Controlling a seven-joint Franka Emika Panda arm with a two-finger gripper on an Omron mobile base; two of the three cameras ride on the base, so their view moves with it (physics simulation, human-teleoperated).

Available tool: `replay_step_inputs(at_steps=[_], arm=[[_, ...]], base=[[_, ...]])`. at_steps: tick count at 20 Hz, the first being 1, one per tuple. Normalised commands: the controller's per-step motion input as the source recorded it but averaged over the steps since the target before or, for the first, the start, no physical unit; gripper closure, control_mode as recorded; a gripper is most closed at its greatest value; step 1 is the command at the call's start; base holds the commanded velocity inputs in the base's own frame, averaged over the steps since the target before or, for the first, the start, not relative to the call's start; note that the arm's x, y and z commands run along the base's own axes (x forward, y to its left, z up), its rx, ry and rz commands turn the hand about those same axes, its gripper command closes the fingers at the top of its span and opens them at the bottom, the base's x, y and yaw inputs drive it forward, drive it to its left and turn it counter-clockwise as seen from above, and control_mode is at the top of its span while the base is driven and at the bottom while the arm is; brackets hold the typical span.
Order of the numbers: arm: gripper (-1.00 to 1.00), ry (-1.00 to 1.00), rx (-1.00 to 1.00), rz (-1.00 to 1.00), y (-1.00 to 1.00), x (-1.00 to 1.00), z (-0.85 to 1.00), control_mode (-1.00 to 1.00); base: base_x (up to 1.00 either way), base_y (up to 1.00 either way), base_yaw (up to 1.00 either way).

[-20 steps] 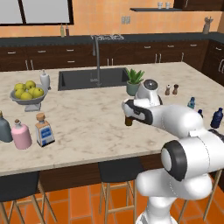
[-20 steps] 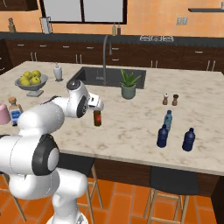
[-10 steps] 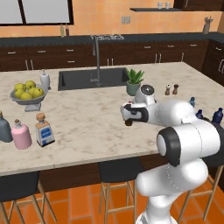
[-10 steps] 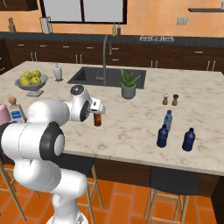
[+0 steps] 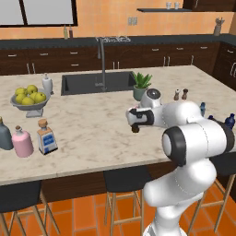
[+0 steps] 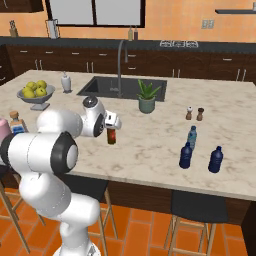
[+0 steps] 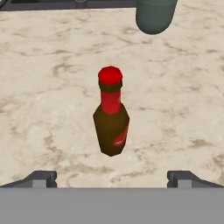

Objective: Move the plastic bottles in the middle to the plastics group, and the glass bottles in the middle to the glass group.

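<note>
The slim dark-brown bottle with a red cap [image 7: 110, 118] stands upright on the marble counter [image 5: 92, 133]. My gripper [image 6: 113, 123] hangs open just above and beside this bottle [image 6: 112, 136]. In the hand view the bottle sits between and beyond the widely spread fingertips [image 7: 43, 177]. In the left base view the hand [image 5: 134, 117] covers most of the bottle [image 5: 135, 130]. At the left, the square clear bottle with a cork top [image 5: 46, 137] stands next to the pink bottle [image 5: 22, 142] and the grey-blue bottle [image 5: 4, 136]. Near the slim teal bottle [image 6: 192, 137] and the brighter blue bottle [image 6: 215, 160] stands the dark navy bottle [image 6: 185, 156].
A potted plant [image 6: 147, 100] stands just behind the brown bottle, and its pot [image 7: 155, 15] shows in the hand view. Behind it lie the sink [image 5: 92, 83] and faucet. A fruit bowl [image 5: 30, 99], a white bottle [image 5: 47, 84] and two shakers [image 6: 194, 114] also stand on the counter.
The arm's elbow has swung in toward the hand. The gripper has edged slightly closer to the brown bottle and stayed open. No bottle has moved.
</note>
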Motion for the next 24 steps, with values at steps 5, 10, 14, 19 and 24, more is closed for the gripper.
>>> replay_step_inputs(at_steps=[5, 10, 14, 19, 24], arm=[[-1.00, 0.05, 0.00, 0.00, 0.00, 0.11, 0.00, -1.00], [-1.00, 0.07, 0.00, 0.00, 0.00, 0.12, -0.01, -1.00], [-1.00, 0.03, 0.00, 0.00, 0.00, 0.10, -0.15, -1.00], [-1.00, 0.01, 0.00, 0.00, 0.00, 0.04, -0.20, -1.00], [-1.00, 0.00, 0.00, 0.00, 0.00, 0.04, -0.09, -1.00]], base=[[0.00, 0.00, 0.00], [0.00, 0.00, 0.00], [0.00, 0.00, 0.00], [0.00, 0.00, 0.00], [0.00, 0.00, 0.00]])
